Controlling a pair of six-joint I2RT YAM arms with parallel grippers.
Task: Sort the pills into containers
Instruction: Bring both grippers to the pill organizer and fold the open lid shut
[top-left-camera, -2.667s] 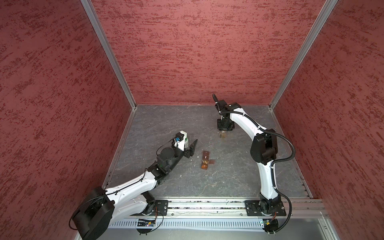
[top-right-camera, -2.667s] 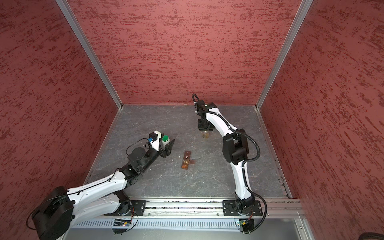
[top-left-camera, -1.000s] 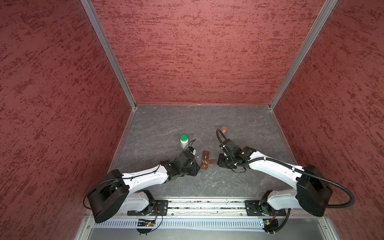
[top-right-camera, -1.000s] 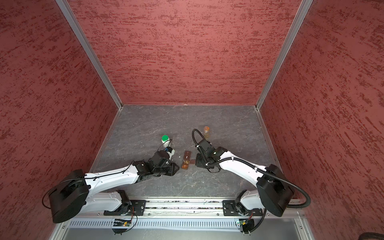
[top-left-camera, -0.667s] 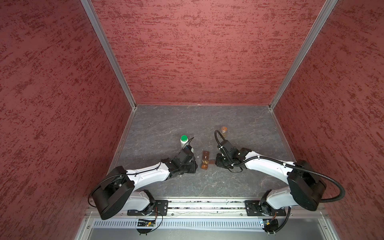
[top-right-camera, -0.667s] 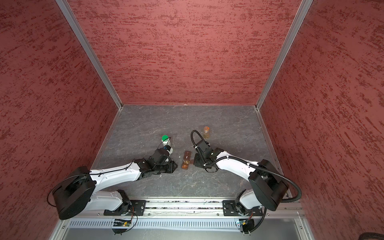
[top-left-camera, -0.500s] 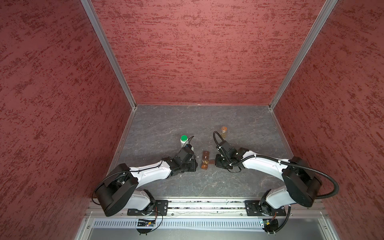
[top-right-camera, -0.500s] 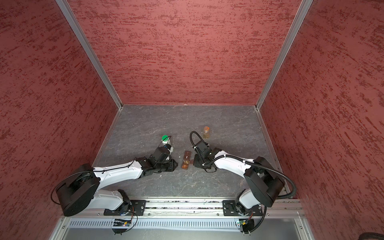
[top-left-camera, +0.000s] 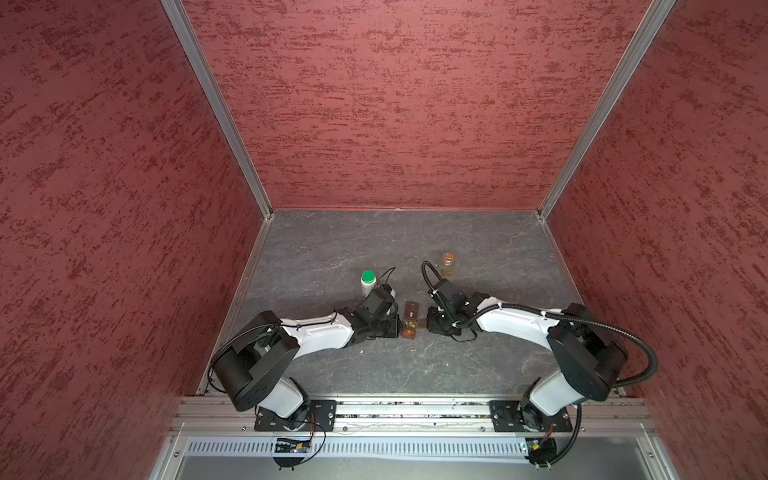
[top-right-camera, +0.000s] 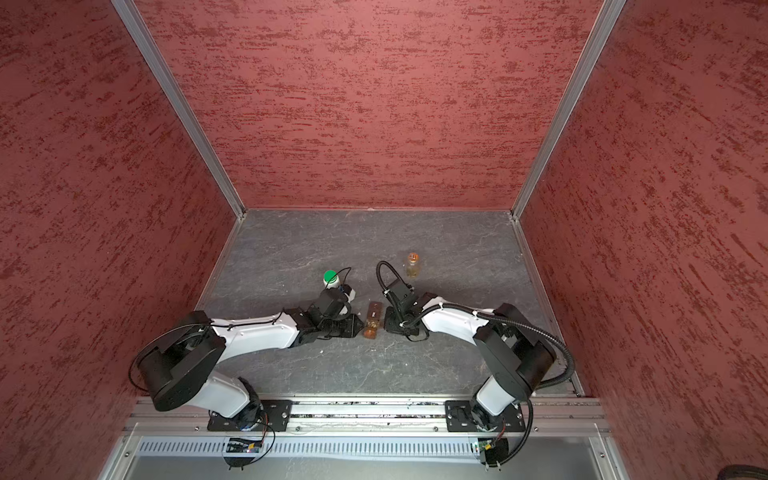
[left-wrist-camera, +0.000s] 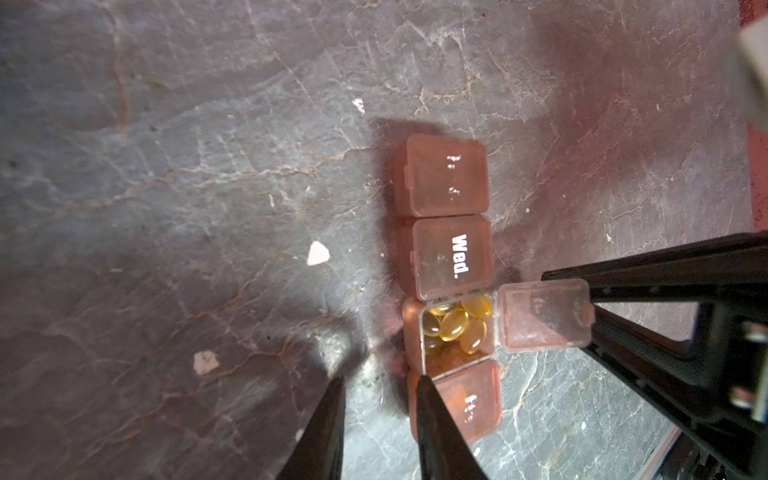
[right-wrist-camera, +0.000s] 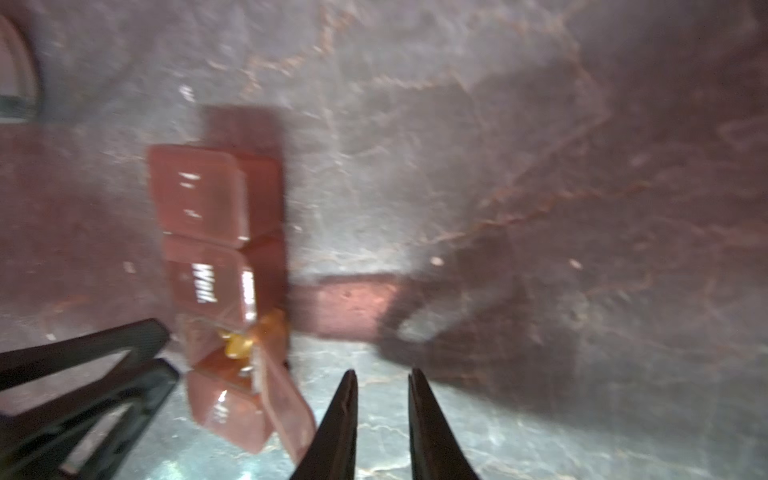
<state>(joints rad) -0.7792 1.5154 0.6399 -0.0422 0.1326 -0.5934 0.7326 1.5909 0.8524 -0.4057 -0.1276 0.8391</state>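
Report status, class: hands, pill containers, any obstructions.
Left hand, right hand narrowly open, empty. Containers: one cell open, pills inside, other lids shut. Nothing blocking.

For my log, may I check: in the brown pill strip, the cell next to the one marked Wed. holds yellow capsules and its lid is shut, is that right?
Not quite: the lid of that cell is flipped open and lies flat beside it, as the left wrist view shows. The rest holds: in the brown pill strip, the cell next to Wed. holds yellow capsules.

A white, green-capped plastic bottle (top-left-camera: 368, 283) stands upright mid-surface; a clear amber bottle (top-left-camera: 447, 264) stands apart, nearer the back edge.
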